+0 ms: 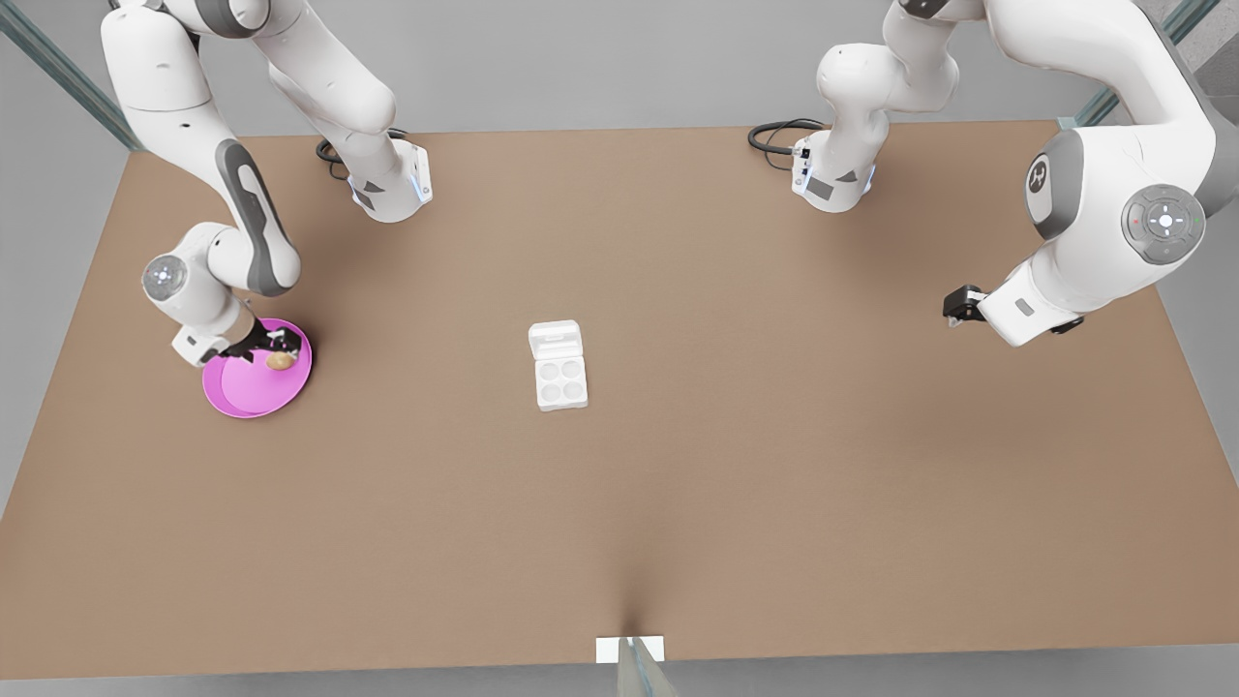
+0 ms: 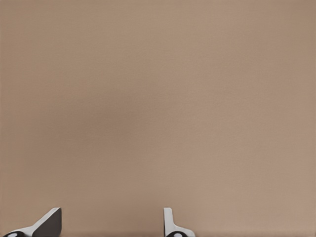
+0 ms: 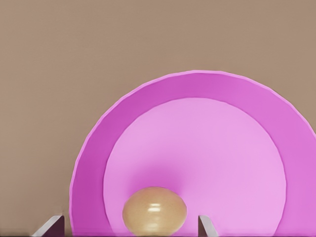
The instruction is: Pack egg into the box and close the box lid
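Observation:
The tan-brown egg [image 1: 280,360] [image 3: 154,210] lies on a round pink plate [image 1: 247,392] [image 3: 222,148] at the front view's left. My right gripper [image 1: 266,350] [image 3: 129,226] is low over the plate, open, one finger on each side of the egg and a gap between each and the shell. The white box [image 1: 561,379] sits mid-table with its four cups bare. Its box lid [image 1: 555,341] lies folded back flat on the far side. My left gripper [image 1: 958,308] [image 2: 111,223] hangs open over bare table at the front view's right, nothing between its fingers.
The brown table [image 1: 678,503] stretches wide around the box. Both arm bases [image 1: 392,184] [image 1: 832,179] stand at the far edge with black cables beside them. A small white marker [image 1: 629,649] sits at the near edge.

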